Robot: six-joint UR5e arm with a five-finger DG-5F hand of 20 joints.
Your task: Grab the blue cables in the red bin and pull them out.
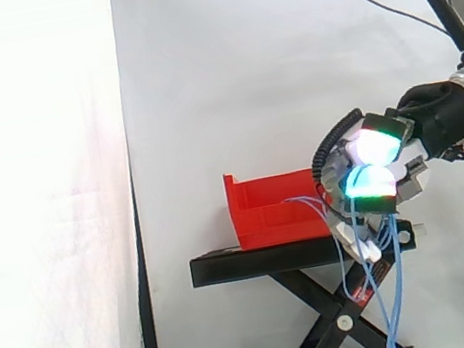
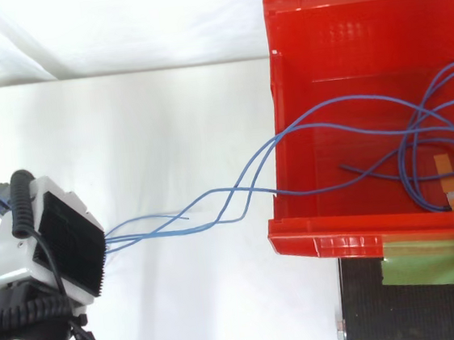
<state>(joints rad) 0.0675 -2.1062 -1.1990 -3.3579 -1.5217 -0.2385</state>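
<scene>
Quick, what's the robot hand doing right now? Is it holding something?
Hand: closed, its fingers curled round the blue cables, which run from it into the red bin.

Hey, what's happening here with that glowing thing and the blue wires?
A robot hand holds a bunch of blue cables in its curled fingers, off to one side of a red bin that sits on a black stand. The cables stretch from the hand over the bin's wall. Several loops lie inside the bin, so they are not fully out yet, and loose lengths dangle below the hand.
</scene>
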